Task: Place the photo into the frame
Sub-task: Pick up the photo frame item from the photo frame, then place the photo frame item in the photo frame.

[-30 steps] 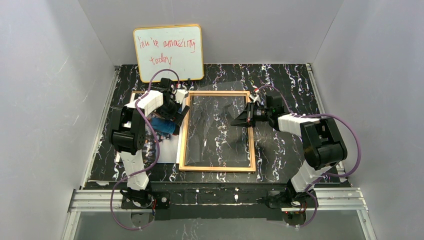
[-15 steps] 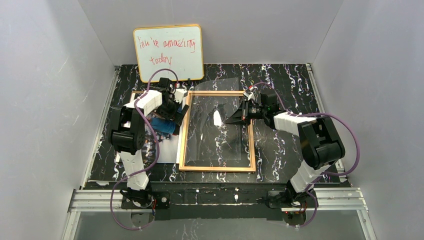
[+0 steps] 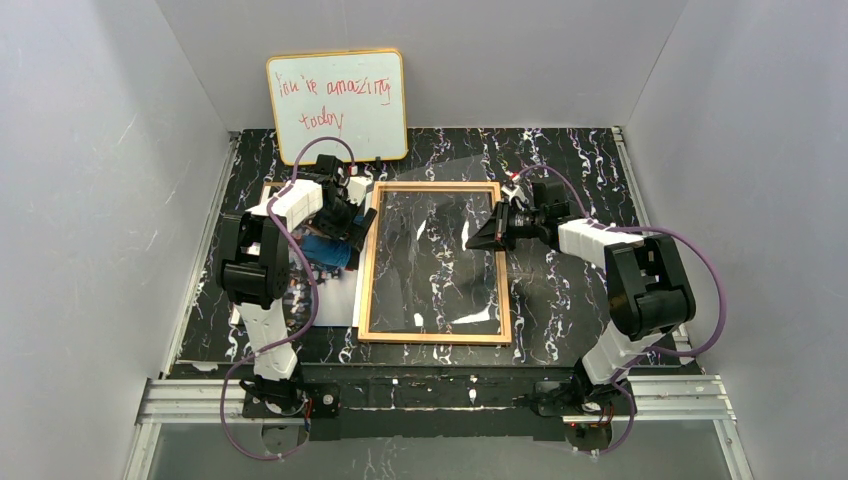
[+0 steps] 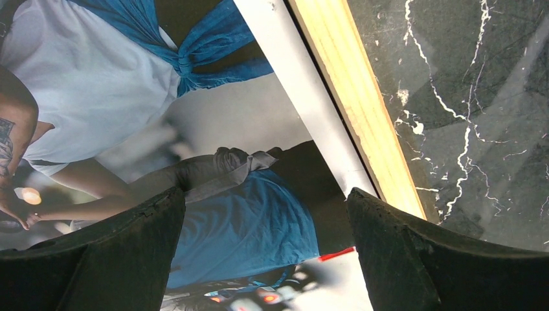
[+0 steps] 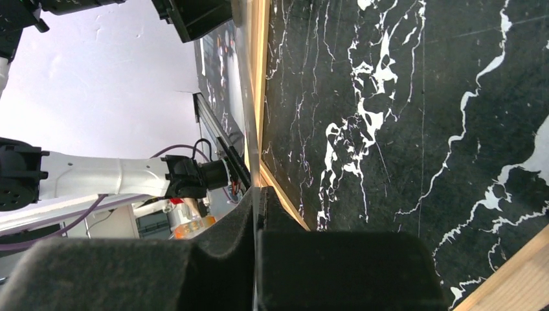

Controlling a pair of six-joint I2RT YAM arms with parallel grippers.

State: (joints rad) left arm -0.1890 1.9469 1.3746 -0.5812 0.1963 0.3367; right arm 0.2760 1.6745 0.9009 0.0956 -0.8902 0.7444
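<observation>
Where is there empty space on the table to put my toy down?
The table's back right corner, between the frame and the wall, is bare. So is the patch right of the frame, though the right arm hangs over part of it. The left side is crowded: the photo, the left arm and the whiteboard.

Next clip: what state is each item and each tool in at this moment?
frame, flat on the table, marble surface showing through.
photo, flat on the table left of the frame, not inserted.
clear pane, pinched at its right edge, apparently tilted up.
left tool, open over the photo, holding nothing.
right tool, shut on the clear pane.
whiteboard, upright at the back, red writing on it.
</observation>
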